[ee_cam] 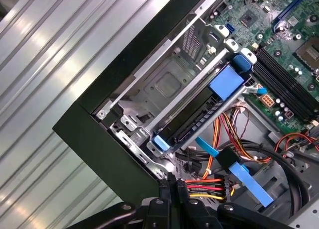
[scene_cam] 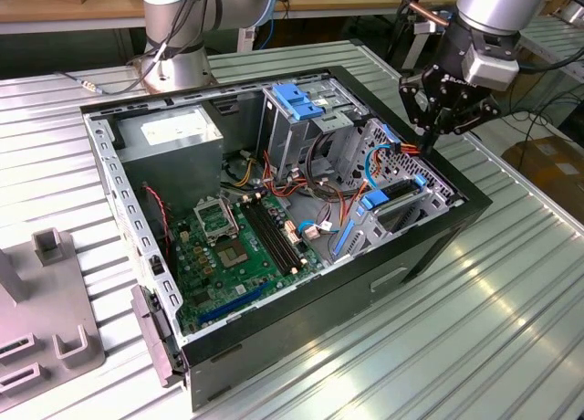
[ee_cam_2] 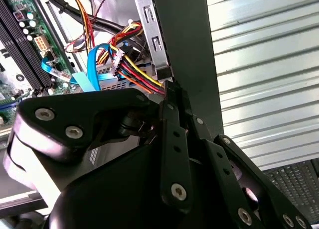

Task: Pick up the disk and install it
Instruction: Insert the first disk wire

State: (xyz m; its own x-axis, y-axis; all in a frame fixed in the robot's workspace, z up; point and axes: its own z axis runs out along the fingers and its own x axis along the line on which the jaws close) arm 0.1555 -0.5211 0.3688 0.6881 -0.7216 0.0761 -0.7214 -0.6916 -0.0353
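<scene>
The computer case [scene_cam: 415,256] lies open on its side on the ribbed metal desk [scene_cam: 493,338], with the green motherboard [scene_cam: 242,242] facing up. In the exterior view, the grey power supply [scene_cam: 173,137] sits at the case's far left. A metal drive cage topped by a blue latch [scene_cam: 297,100] stands at the far middle.

The disk [scene_cam: 401,205] is not in the hand. It sits in the low drive bay at the exterior view's right end of the case, close to the near wall. In the first wrist view its dark edge [ee_cam: 192,120] runs between the two blue ends of its bracket [ee_cam: 227,82], and the bay's metal frame lies beside it.

The hand [scene_cam: 429,146] hangs over the far right edge of the case, just beyond the disk's bay and apart from the disk. In both wrist views its fingers are nearly closed [ee_cam_2: 172,87] [ee_cam: 172,181]. Their tips lie right at a bundle of red, yellow and black power wires [ee_cam: 204,186]. They nip the wires. A flat blue data cable [ee_cam_2: 92,64] loops just beside that bundle.

A grey fixture [scene_cam: 46,320] stands on the desk at the exterior view's near left, well apart from the case.
</scene>
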